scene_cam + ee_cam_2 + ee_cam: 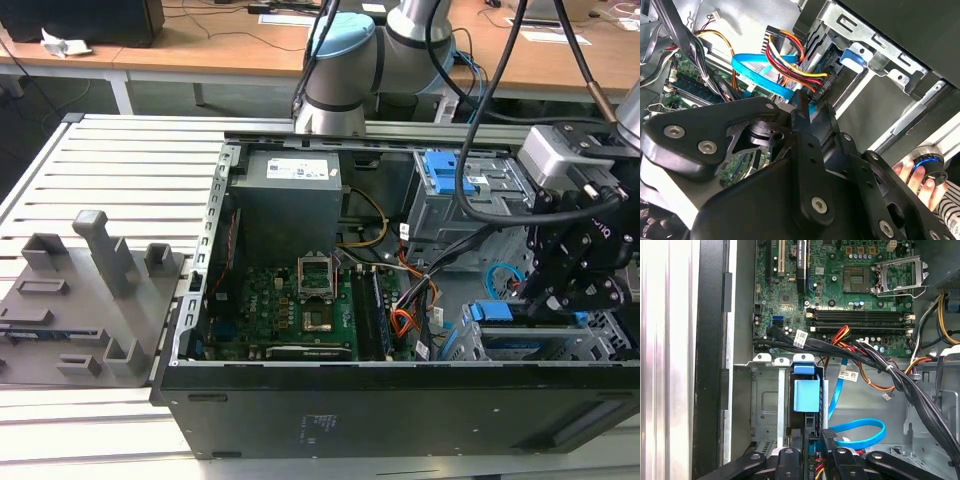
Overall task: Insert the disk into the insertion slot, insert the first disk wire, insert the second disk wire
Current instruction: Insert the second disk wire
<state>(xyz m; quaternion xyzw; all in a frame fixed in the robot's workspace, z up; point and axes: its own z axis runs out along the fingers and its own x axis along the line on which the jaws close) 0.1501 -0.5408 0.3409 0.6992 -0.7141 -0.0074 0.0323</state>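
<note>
Closest to your lens in the second wrist view, the gripper [808, 109] has its fingers part open around the end of the blue cable [757, 70]. The coloured leads [790, 62] run just behind that cable. A hand [918, 181] rests on a blue-ringed knob beside the case.

Your first wrist view has the disk [807, 392] seated on edge in the slot [769, 405]. The gripper [814, 452] is close behind it, and the blue cable [862, 432] loops back to the fingers. The motherboard [850, 285] lies beyond.

From the exterior view, you see the gripper [572, 298] at four o'clock in the open case [400, 410]. It hangs directly over the disk [520, 338]. The tall cage [465, 190] stands at one o'clock.
</note>
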